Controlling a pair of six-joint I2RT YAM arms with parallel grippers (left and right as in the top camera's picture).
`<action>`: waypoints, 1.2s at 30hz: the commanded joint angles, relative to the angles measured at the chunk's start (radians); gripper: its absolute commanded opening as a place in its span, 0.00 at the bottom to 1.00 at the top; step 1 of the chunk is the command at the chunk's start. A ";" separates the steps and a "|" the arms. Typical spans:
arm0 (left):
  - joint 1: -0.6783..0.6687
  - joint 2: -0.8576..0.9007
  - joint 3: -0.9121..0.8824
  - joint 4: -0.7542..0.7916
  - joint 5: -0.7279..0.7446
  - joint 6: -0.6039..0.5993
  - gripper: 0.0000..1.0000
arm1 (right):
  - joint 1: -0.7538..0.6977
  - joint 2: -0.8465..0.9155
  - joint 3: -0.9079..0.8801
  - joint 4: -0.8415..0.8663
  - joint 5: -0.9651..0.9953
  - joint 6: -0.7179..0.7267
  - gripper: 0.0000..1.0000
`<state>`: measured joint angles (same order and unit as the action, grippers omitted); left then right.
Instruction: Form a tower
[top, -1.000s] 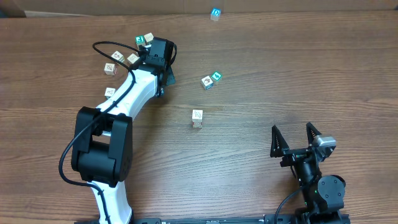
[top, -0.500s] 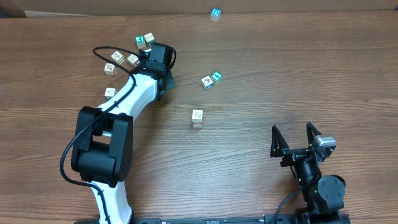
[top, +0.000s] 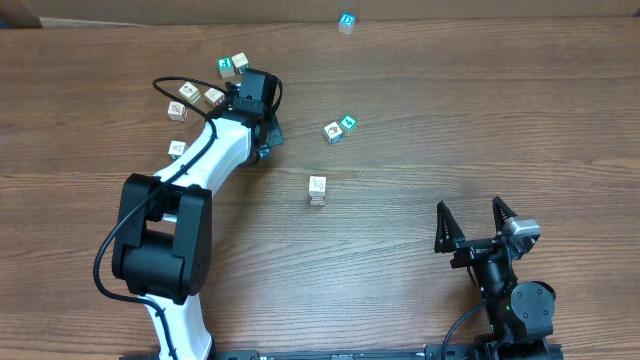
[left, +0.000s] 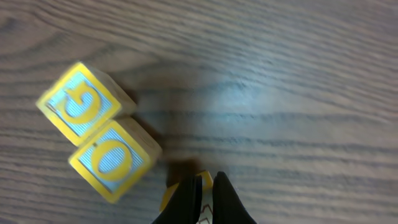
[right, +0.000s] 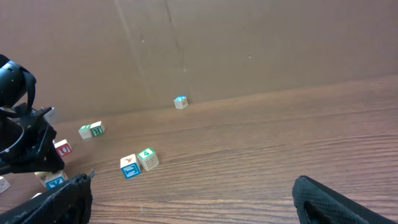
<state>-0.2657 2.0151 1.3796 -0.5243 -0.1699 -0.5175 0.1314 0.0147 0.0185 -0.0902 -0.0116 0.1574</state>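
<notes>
Brown wood-grain table (top: 450, 110), cardboard wall (right: 217, 43) behind it. I read the left pincer (left: 204, 188) as clenched, its jaws drawn together and pointing down at the wood. A yellow-edged scrap (left: 206, 178) shows right at its tips, and I cannot tell what it is. Near those tips, to their left in the wrist view, a yellow-framed wooden G cube (left: 79, 106) and a matching O cube (left: 114, 160) touch side to side. Tower (top: 317, 190), a narrow upright column of cream printed wooden cubes, stands alone, well apart from the left pincer, between it and the right pincer (top: 468, 206). Right pincer is released, jaws spread wide, gripping nothing.
</notes>
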 joint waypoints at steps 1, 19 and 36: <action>-0.003 0.027 -0.027 -0.042 0.138 0.024 0.04 | -0.003 -0.012 -0.010 0.006 0.000 0.005 1.00; -0.003 0.027 -0.027 -0.104 0.224 0.024 0.04 | -0.003 -0.012 -0.010 0.006 0.000 0.005 1.00; -0.017 -0.013 0.101 -0.136 0.223 0.024 0.04 | -0.003 -0.012 -0.010 0.006 0.000 0.005 1.00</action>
<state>-0.2684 2.0087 1.4548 -0.6582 0.0383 -0.5152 0.1314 0.0147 0.0185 -0.0898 -0.0116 0.1577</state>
